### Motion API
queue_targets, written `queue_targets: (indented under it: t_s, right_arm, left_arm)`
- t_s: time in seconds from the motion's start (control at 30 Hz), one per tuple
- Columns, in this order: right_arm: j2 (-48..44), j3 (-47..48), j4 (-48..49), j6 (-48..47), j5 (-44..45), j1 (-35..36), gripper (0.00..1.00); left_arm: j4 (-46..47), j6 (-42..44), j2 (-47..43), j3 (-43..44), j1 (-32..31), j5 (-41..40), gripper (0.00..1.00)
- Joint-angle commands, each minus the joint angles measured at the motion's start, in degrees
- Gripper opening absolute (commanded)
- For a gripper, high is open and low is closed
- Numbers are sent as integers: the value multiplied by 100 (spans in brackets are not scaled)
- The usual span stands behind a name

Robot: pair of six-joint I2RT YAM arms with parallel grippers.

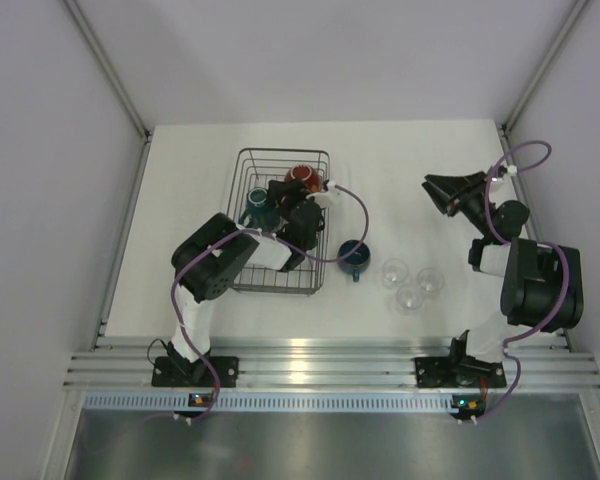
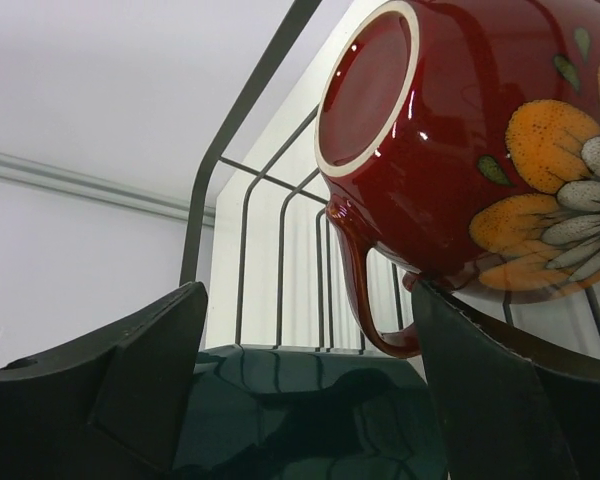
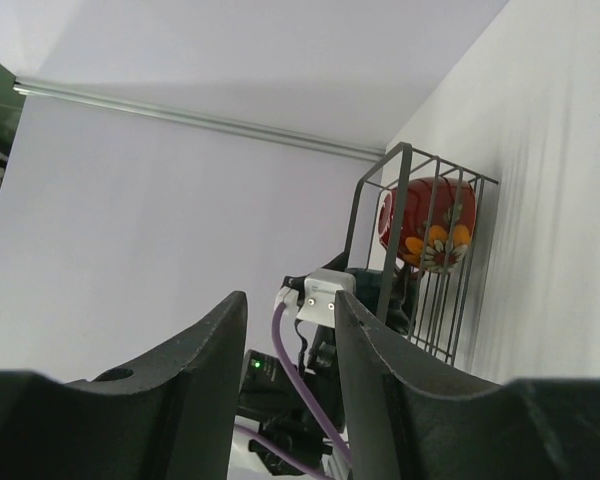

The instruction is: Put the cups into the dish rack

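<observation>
Top external view has the dish rack [image 1: 238, 180] on the white table [image 1: 180, 200], left of centre, with the left arm reaching into it from the near side. The left gripper [image 1: 292, 200] sits inside the rack with its jaws spread wide and nothing clamped between them. The red patterned cup [image 1: 302, 177] is at the rack's far end. The teal mug [image 1: 258, 212] is just near and left of it, also inside the wires.

The left wrist camera shows the red cup [image 2: 460, 140] upside down in the rack, with its base facing up and its handle out to the side. Its side comes right up to the tip of the right-hand finger [image 2: 480, 390], though whether they touch cannot be told. The glossy teal mug [image 2: 300, 410] fills the low space between the two fingers, which stand apart from it on either side.

Outside the rack, the small dark-blue cup [image 1: 354, 256] stands on the table just off its near right corner. Three clear glasses [image 1: 411, 283] cluster a little farther right, close together.

The right gripper [image 1: 430, 195] hovers over the table's right side, well apart from every cup, pointing left. Its wrist camera shows the jaws partly parted and empty. Beyond them are the rack [image 3: 380, 190] and the red cup [image 3: 430, 225].
</observation>
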Motion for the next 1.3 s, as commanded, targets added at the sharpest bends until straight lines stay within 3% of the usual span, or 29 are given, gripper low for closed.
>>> queue_targets:
  t_s: [0.0, 0.1, 0.7, 0.97, 1.03, 1.17, 1.23, 1.27]
  right_arm:
    - [-109, -11, 2416, -117, -70, -98, 41]
    - [-100, -11, 2416, -117, -70, -98, 41]
    - [-29, 33, 2416, -126, -132, -90, 42]
    - [-161, 76, 2407, -152, -255, -98, 44]
    - [-214, 68, 2407, -170, -290, -90, 44]
    - [-354, 24, 2407, -257, -378, -98, 45]
    - [-424, 6, 2398, -310, -448, -98, 47]
    - [-512, -3, 2398, -380, -492, -98, 52]
  left_arm:
    - [147, -104, -299, 184, -61, 35, 90]
    - [147, -69, -361, 246, -87, -17, 99]
    - [244, 159, -1204, 606, -491, -105, 99]
    - [200, -112, -1925, 817, -737, 0, 99]
    - [-255, -410, -2336, 835, -825, 157, 99]
    - [-1908, -2007, -3128, 976, -808, 1333, 99]
    - [-2538, -2344, -3348, 1132, -808, 1599, 99]
    - [-2777, -2702, -3506, 1221, -791, 1852, 99]
